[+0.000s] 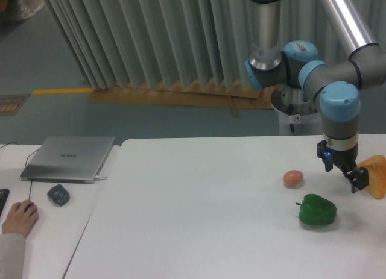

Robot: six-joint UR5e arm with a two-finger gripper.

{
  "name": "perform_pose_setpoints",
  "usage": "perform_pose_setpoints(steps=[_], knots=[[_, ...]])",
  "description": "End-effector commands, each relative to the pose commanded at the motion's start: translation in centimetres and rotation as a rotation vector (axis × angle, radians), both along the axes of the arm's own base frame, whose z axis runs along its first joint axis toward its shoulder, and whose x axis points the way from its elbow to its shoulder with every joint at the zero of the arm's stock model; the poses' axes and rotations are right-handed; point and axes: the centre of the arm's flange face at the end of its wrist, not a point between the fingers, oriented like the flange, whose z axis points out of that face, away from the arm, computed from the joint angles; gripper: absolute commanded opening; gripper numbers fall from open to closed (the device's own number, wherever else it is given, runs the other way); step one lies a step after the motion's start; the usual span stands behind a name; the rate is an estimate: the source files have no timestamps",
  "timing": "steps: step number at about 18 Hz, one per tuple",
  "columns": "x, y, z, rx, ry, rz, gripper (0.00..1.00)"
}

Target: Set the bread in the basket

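Dark and two-fingered, the tool (344, 172) hangs from the blue-capped wrist of the arm (339, 104), over the right part of the white counter (199, 213). Its fingers stand apart and nothing sits between them; the right-hand finger (357, 181) overlaps the left edge of the bread (375, 175) in the view, though whether it touches cannot be told. The bread, a golden-orange wedge with a lighter yellow face, rests on the counter at the far right edge of the view, just beside the tool in the view and outside its grip.

Near the tool on its other side lies a small pinkish-brown egg (293, 178), and in front of the tool sits a green pepper (317, 210) with its stem pointing left. Egg and pepper are apart from each other and from the bread.

Well to the left, on a separate counter section, a closed grey laptop (69, 159) lies flat with a small dark object (58, 194) in front of it. A person's hand (20, 217) rests at the lower left. Behind everything hangs a pleated grey curtain (151, 38).
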Motion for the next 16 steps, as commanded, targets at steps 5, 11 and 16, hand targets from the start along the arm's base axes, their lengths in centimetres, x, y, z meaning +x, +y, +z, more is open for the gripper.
perform_pose_setpoints(steps=[5,11,16], knots=[[-1.0,-0.5,0.0,-0.042,0.052,0.085,1.0],[-2.7,-4.1,-2.1,-0.085,0.018,0.126,1.0],[-3.7,-5.4,-2.4,-0.091,0.012,0.155,1.0]])
